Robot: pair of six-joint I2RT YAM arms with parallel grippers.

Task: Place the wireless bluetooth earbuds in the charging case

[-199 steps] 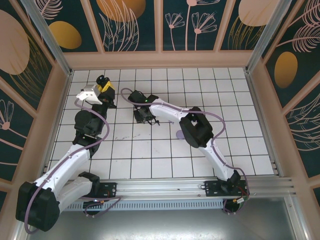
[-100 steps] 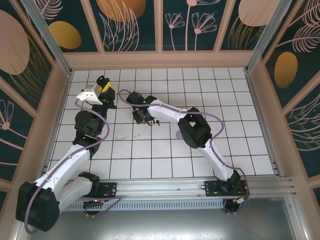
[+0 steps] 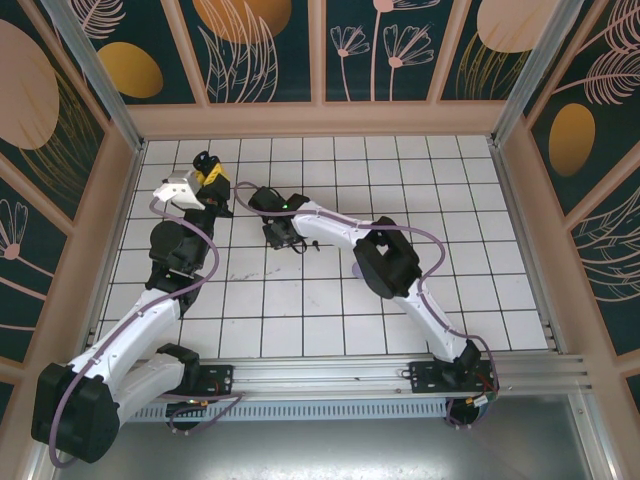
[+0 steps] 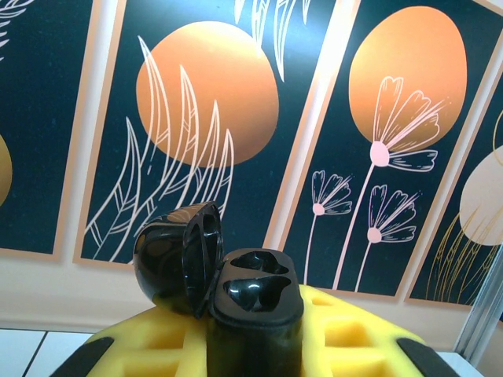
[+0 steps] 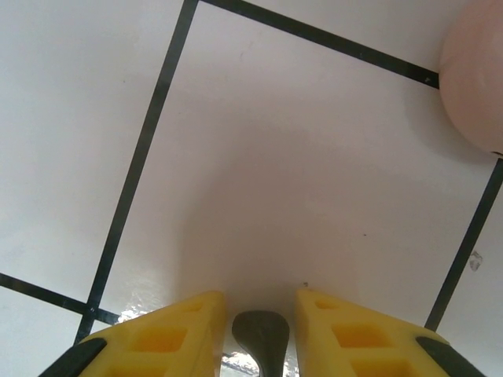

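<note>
The open case (image 4: pixel 250 292) is clamped in the left gripper (image 4: pixel 253 342), while a dark earbud (image 5: pixel 262 339) on the table (image 5: pixel 275 157) is narrowly flanked by the right gripper (image 5: pixel 261 314), grip unclear, and could be flicked away by an off-centre pinch.

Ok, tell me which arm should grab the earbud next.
Right. The right pincer sits low over the white tile with the dark earbud between its fingers, not yet gripped. The left pincer is shut on the open black charging case, held aloft.
</note>
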